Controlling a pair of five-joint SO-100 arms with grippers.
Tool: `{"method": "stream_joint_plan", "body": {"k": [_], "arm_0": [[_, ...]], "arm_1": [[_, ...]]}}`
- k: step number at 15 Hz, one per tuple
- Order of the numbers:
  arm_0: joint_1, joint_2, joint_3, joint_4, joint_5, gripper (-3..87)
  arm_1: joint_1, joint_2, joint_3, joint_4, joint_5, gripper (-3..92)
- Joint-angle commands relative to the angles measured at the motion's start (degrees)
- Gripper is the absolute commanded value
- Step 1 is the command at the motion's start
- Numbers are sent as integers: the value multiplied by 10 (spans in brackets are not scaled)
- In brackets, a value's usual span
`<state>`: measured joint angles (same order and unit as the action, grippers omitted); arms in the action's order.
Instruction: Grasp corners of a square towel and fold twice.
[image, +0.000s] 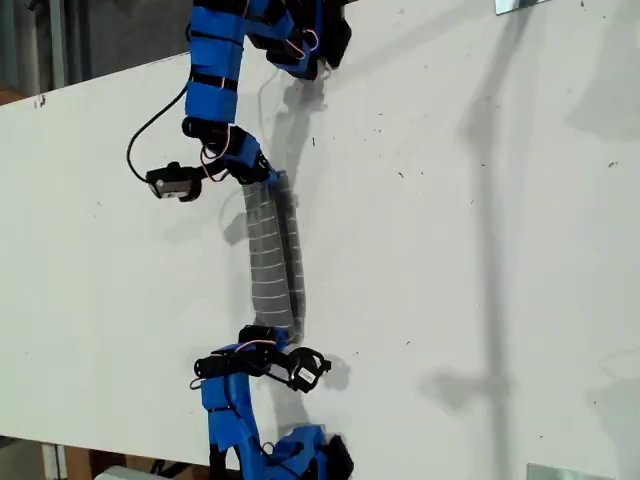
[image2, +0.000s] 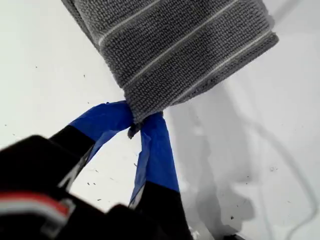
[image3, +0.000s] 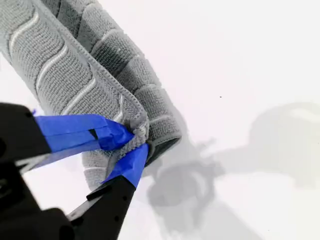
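Striped towel (image: 270, 255) hangs bunched over the white desk (image: 480, 300) centre, my first gripper (image2: 137, 125) and my second gripper (image3: 136, 145) each clamped on a corner; thin bites, so pulling apart could slip a hem free

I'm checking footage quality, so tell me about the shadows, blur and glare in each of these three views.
Exterior view: soft, slightly grainy, long arm shadows across the white table, no glare. First wrist view: towel weave sharp, my first gripper a bit soft, grey shadows beside it. Second wrist view: towel crisp at my second gripper, blurred shadow behind, table nearly overexposed.
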<state>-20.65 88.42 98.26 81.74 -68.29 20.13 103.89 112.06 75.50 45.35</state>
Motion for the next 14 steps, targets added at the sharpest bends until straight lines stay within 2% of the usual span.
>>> {"method": "stream_joint_plan", "body": {"k": [1, 2, 3, 4, 7, 9, 11, 14], "arm_0": [[12, 33, -23, 16, -1, 200], [18, 33, -38, 28, 1, 224], [23, 34, -51, 39, 2, 289], [25, 34, -65, 47, 3, 302], [3, 56, -90, 76, 18, 281], [-54, 96, -65, 83, 36, 276], [-108, 116, -11, 57, 59, 276], [-133, 126, 65, 4, 62, 273]], "arm_1": [[8, 45, -3, -3, 6, 169], [8, 53, -4, 0, 6, 196], [8, 57, -5, 4, 6, 225], [9, 60, -5, 5, 6, 272], [17, 56, -18, 4, -2, 372], [48, 24, -27, -6, -30, 410], [94, -54, -27, -40, -62, 400], [135, -218, -84, -76, -89, 382]]}}
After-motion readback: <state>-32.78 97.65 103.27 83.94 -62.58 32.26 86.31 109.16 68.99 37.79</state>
